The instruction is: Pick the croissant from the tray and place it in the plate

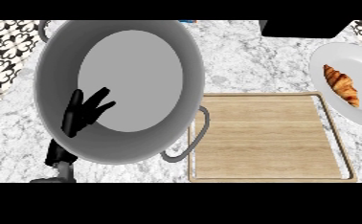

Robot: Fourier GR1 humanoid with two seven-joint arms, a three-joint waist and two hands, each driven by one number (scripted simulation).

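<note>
A golden-brown croissant [341, 84] lies on the white plate [322, 64] at the right edge of the head view. The wooden tray [265, 137] in the lower middle holds nothing. My left hand [81, 112] shows at the lower left with its fingers straight and pointing up, in front of a large grey pot; it holds nothing. My right hand does not appear in the view.
A large grey pot [56, 55] with two loop handles fills the left half; one handle [197, 139] overlaps the tray's left rim. A dark object [304, 28] sits at the back right. The counter is white marble, with a patterned tile strip [14, 41] at far left.
</note>
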